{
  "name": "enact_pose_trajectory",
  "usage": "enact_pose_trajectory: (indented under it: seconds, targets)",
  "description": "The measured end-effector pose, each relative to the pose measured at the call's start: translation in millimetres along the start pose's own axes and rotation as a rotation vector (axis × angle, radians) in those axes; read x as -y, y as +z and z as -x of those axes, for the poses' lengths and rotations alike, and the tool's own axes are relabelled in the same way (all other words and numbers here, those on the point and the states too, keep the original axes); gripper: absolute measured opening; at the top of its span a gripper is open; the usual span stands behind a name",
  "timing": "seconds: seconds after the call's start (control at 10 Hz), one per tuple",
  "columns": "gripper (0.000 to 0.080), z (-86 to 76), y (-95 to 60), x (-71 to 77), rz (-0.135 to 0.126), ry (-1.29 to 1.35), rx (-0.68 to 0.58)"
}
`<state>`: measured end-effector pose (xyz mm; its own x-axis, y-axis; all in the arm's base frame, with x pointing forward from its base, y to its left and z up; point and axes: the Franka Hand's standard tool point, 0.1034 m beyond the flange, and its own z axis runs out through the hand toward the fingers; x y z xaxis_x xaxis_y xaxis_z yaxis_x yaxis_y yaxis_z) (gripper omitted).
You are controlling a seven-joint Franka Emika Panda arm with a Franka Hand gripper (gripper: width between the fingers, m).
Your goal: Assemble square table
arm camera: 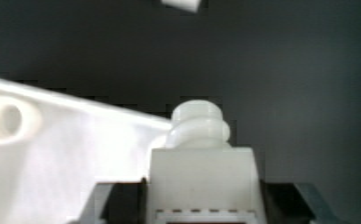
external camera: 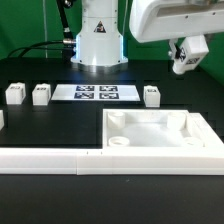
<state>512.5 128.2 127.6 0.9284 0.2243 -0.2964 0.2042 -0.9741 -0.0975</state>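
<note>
1. The leg [arm camera: 203,160] in my gripper [arm camera: 203,205] looks like smooth white plastic, faintly glossy.
2. The square top [arm camera: 61,160] near it is the same smooth white plastic.
3. The table [arm camera: 248,60] beneath is matt black.

- The white plastic square tray-like table top [external camera: 150,141] lies on the black table [external camera: 40,125], toward the exterior view's right.
- The long white low rail [external camera: 40,158] runs just in front of it and on to the exterior view's left.
- The marker board [external camera: 97,93] lies farther back, before the robot base [external camera: 98,42].
- The leftmost small white block leg [external camera: 14,93] and the second leg [external camera: 41,94] stand left of the board.
- The third leg [external camera: 151,95] stands right of the board.
- The held leg [arm camera: 203,160] sits between the gripper [external camera: 186,58] fingers, off the table, beyond the top's far right corner.
</note>
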Motion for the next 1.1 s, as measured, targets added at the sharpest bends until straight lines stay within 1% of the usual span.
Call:
enact_pose_trajectory:
  seconds: [0.1, 0.2, 0.3, 0.4, 0.5, 0.6, 0.7, 0.9, 1.0, 1.1]
  targets:
    - [0.0291, 7.0, 4.8, -2.2, 0.009, -0.003, -0.062]
    - [0.0291, 2.2, 2.5, -3.0, 0.015, -0.003, -0.136]
    - [0.0291, -1.4, 2.4, -3.9, 0.023, -0.004, -0.227]
    - [0.0291, -4.9, 3.1, -7.1, 0.028, -0.032, -0.289]
    - [0.0291, -28.8, -5.1, -21.4, 0.026, -0.073, -0.36]
    - [0.0291, -56.7, -17.3, -30.7, 0.038, -0.078, -0.478]
    - [0.0291, -72.3, -24.2, -32.7, 0.05, -0.083, -0.583]
    - [0.0291, -70.4, -21.6, -37.7, 0.073, -0.086, -0.707]
    - [0.0291, -69.0, -18.5, -37.5, 0.073, -0.086, -0.705]
    - [0.0291, -69.3, -18.9, -37.4, 0.073, -0.086, -0.706]
